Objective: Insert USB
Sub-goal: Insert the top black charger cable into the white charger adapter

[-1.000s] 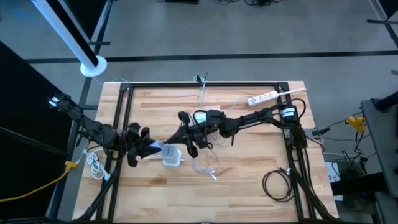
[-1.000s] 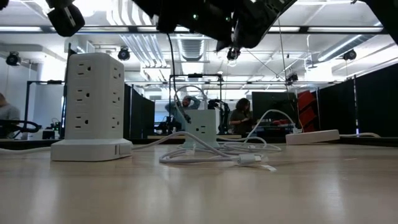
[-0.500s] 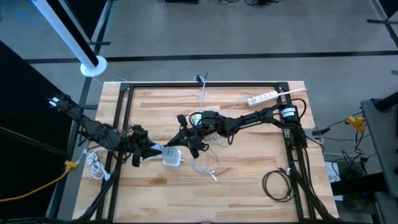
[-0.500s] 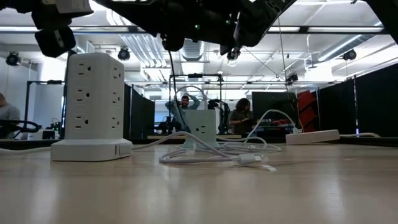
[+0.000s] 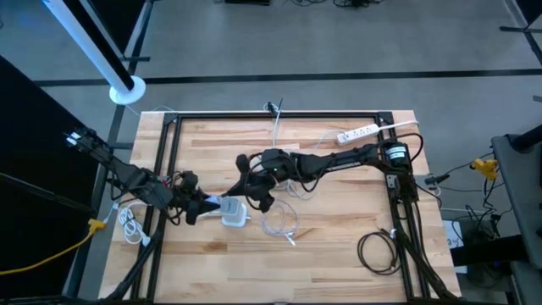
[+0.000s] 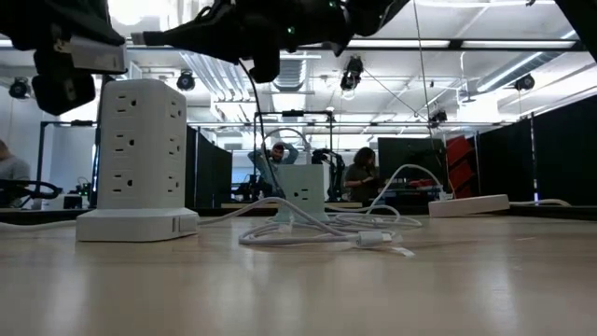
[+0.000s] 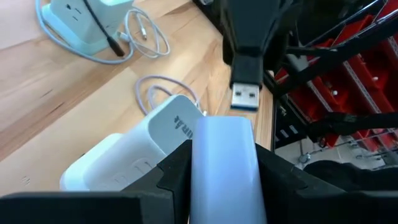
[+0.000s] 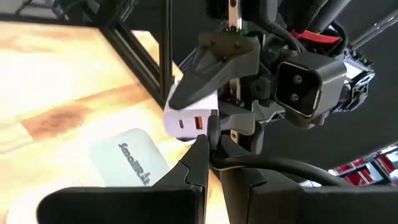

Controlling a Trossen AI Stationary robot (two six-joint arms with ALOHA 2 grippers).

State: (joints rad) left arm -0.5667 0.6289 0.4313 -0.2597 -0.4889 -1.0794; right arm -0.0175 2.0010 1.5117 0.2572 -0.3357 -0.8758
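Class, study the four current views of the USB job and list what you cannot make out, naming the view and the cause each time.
- High view: the white charger block in the left pincer is mostly covered by that pincer.
- High view: the USB plug held by the right pincer is too small to see.
- Low view: both pincers are cut off by the top edge.
- Right wrist view: the plug tip is hidden behind its own fingers.

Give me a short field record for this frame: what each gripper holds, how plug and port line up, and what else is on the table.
left gripper: shut on white charger block, held above the table
right gripper: shut on USB plug
alignment: plug tip faces the block's end, a gap between them, not inserted
port: orange USB slot visible on the block
under the grippers: white power tower
elsewhere: loose white cable, power strip, black cable coil
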